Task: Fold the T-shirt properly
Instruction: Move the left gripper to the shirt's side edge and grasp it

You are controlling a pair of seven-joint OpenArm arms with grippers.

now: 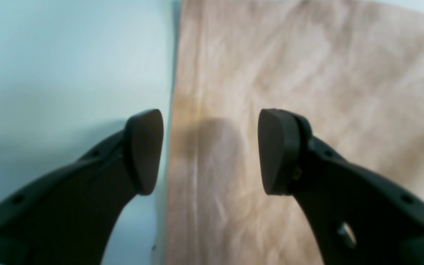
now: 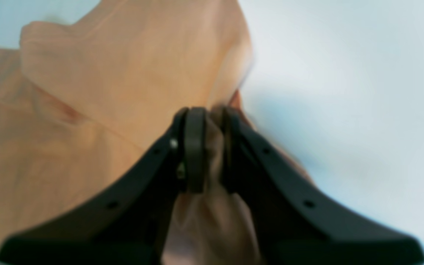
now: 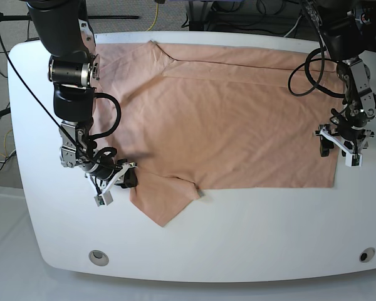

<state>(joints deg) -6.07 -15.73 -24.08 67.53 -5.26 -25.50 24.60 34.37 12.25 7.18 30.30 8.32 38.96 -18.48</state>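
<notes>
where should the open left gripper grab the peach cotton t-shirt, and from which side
Judging by the pose, the straight hem edge of the peach cotton T-shirt directly below the open left gripper. One pad is over the white table, the other over cloth, so it straddles that flat edge. Coming straight down and pinching across it looks best.

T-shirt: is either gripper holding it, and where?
The right gripper pinches the T-shirt at a bunched fold of its edge by the sleeve. The left gripper is open over the hem edge, holding nothing.
</notes>
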